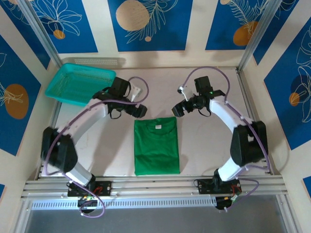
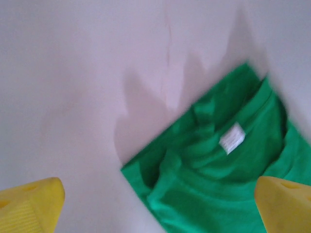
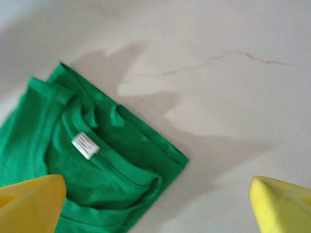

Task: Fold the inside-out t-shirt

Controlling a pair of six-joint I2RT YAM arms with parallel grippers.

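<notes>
Pale tabletop spans the middle of my top view, and the shirt lies at centre, folded into a narrow rectangle with its label near the upper edge. I see the left gripper and right gripper up-frame of its upper corners, both spread wide and holding nothing. A basket sits upper left.

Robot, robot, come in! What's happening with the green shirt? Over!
Left tool open, right tool open, both holding nothing. T-shirt flat on table, folded to a narrow rectangle. Teal basket far left, clear of it. Over.
</notes>
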